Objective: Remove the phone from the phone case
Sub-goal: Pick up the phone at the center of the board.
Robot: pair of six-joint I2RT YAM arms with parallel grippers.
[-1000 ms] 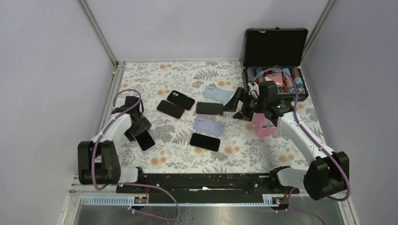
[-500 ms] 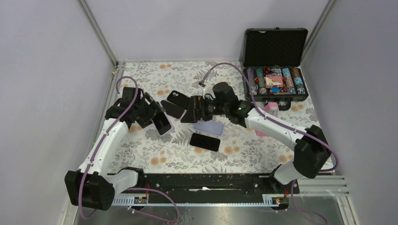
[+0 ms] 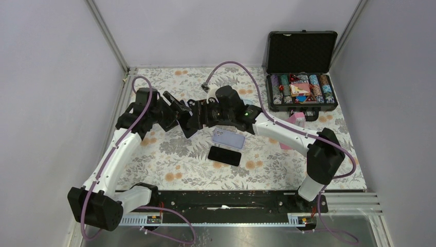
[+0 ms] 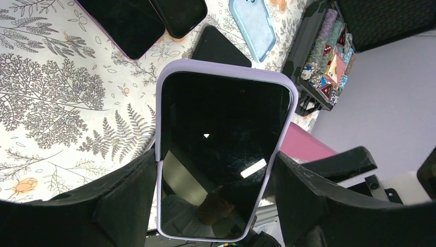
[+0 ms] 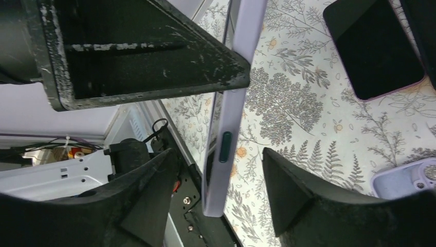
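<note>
A black phone in a lilac case stands held between my left gripper's fingers, screen towards the wrist camera. In the top view the left gripper holds the phone above the mat's left middle. My right gripper faces it from the right. In the right wrist view the cased phone's edge with its side button stands between the right gripper's spread fingers. There is a gap on each side.
On the floral mat lie an empty lilac case, a black phone, a pink case and an open chip case at the back right. A blue case and more black phones lie beyond.
The left arm lifted the cased phone from the mat's left side and carried it right. The right gripper left the pink case and swung left until its fingers straddle the phone.
</note>
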